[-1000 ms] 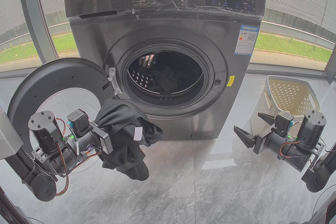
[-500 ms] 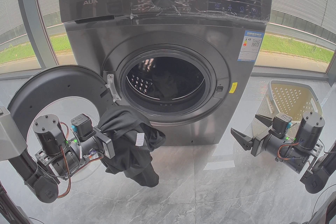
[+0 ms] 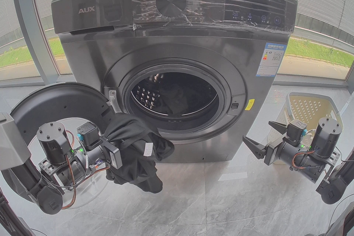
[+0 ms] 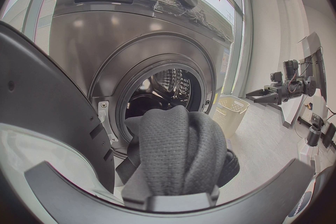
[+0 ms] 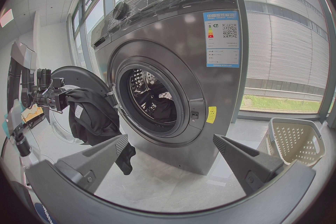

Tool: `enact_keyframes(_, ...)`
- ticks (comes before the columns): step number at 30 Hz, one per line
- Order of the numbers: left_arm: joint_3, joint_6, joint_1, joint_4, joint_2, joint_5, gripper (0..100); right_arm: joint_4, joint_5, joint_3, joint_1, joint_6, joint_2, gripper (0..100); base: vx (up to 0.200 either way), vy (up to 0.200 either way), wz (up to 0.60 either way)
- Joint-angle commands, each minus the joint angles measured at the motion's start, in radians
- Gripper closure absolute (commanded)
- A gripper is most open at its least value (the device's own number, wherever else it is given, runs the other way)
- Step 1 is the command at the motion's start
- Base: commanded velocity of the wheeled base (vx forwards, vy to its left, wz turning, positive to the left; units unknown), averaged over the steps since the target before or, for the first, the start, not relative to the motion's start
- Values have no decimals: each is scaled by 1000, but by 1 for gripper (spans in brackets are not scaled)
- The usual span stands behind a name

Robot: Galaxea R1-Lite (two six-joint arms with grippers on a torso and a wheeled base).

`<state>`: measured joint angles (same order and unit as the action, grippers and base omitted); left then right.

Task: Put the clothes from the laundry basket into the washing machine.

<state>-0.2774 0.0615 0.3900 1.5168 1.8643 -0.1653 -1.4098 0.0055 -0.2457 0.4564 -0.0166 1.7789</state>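
Left gripper (image 4: pixel 173 197): clamped on a black garment (image 3: pixel 134 148); held in the air in front of the open door (image 3: pixel 55 104), down and to the left of the drum opening (image 3: pixel 173 100).
Black garment: bunched between the fingers and draped over them, lower end hanging below the gripper; white tag (image 3: pixel 148 149) facing outward; wholly outside the drum, close to its lower left rim; contact with the door not possible to tell.
Right gripper (image 3: pixel 266 135): jaws spread wide, nothing between them; held in the air just in front of the laundry basket (image 3: pixel 311 96), off the machine's right side.
Washing machine (image 3: pixel 177 45): dark grey front-loader, door swung fully open to the left, control panel covered in clear wrap, energy label on the upper right of the front.
Drum: dark cloth (image 5: pixel 157 109) lying inside, toward the back.
Laundry basket: cream, perforated walls, standing on the floor (image 3: pixel 221 200) beside the machine's right corner, near the window.
Floor: grey marbled tiles.
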Motion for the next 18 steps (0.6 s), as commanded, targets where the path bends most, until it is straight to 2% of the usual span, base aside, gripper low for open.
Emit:
enact_keyframes(1, 3, 0, 6, 0, 6, 0, 100, 0, 1, 0, 1, 0, 2, 0, 0, 0, 0)
enact_keyframes(11, 1, 0, 13, 0, 18, 1, 100, 0, 1, 0, 1, 0, 2, 0, 0, 0, 0)
enact_keyframes(17, -5, 0, 13, 0, 29, 1, 100, 0, 1, 0, 1, 0, 2, 0, 200, 0, 0)
enact_keyframes(18, -3, 0, 13, 0, 29, 1, 100, 0, 1, 0, 1, 0, 2, 0, 0, 0, 0)
